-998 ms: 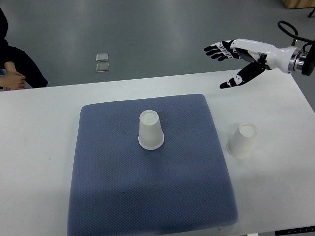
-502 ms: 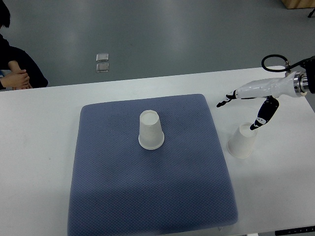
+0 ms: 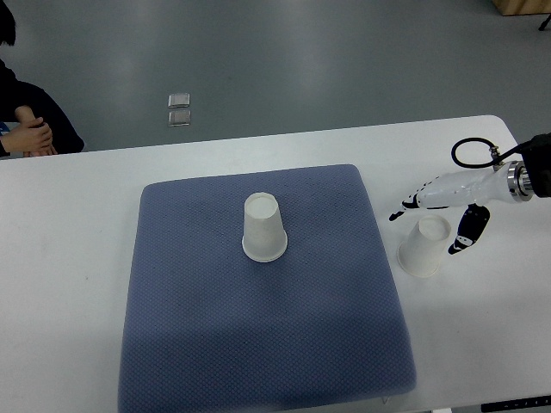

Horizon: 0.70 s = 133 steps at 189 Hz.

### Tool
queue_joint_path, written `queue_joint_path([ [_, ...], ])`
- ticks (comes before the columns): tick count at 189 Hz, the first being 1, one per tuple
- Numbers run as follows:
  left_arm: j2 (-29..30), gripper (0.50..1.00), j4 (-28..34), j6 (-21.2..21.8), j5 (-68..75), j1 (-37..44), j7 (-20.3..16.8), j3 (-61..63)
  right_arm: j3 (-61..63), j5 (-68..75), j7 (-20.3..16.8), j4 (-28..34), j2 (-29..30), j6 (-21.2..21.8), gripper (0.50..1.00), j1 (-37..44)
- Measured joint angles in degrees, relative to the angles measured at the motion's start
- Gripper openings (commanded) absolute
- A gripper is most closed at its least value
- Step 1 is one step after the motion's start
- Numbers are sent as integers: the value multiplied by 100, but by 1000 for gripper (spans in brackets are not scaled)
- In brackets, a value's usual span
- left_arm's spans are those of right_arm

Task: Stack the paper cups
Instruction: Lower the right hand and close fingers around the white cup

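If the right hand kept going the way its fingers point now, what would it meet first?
Probably the paper cup right of the blue mat: the right hand points left and straddles it, fingers behind, thumb to its right. Height is unclear.

right hand (image 3: pixel 436 215) lowered, straddling cup (image 3: pixel 424 246)

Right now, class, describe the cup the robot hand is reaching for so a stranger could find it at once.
Start at the blue mat on the white table. Just off its right edge an upside-down paper cup sits on bare tabletop, the right hand straddling it. The other cup stands on the mat.
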Motion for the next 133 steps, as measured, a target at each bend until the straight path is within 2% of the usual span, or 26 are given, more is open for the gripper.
queue_joint_path([
  [133,0,1000,0,0,0,0,4,-1,-1,-93,0,-575,345,-858,901,-496],
])
